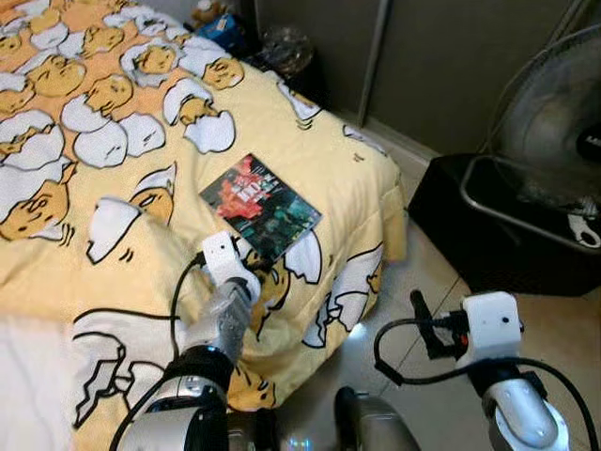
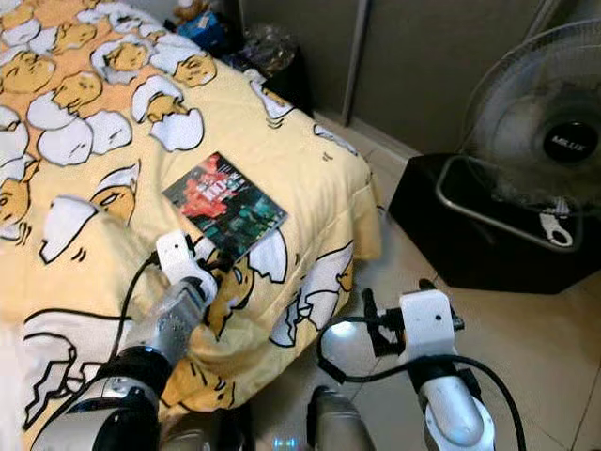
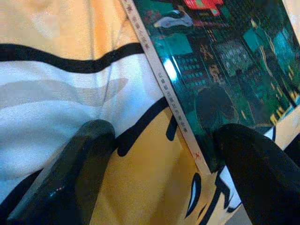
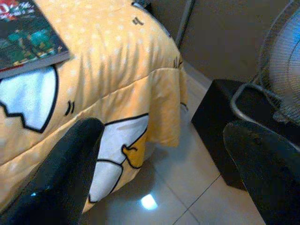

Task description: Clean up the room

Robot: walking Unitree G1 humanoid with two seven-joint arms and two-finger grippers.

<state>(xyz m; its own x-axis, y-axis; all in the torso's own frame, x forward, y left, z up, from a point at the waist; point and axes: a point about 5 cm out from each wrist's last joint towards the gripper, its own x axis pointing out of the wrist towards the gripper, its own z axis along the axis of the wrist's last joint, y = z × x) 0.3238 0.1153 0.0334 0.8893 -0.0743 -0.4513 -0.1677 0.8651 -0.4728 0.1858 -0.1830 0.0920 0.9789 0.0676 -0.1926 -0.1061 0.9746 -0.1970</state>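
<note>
Left end effector (image 1: 246,252) spread open at corner of book (image 1: 260,207) on yellow bed (image 1: 310,150), one finger touching it, right end effector (image 4: 159,164) open over floor (image 1: 554,329) nr fan (image 1: 554,113)

Open quilt around the book
Bare yellow cartoon-print quilt (image 1: 141,235) surrounds the dark glossy book (image 1: 261,207); black box (image 1: 488,235) and grey fan (image 1: 554,103) crowd the floor right.

bed (image 1: 357,178) under a yellow duvet printed with egg-character motifs; pale glossy tiled floor (image 1: 441,282) beside it; grey wardrobe doors (image 1: 441,66) behind; white standing fan (image 2: 540,132) beside a black box (image 1: 507,249).
</note>
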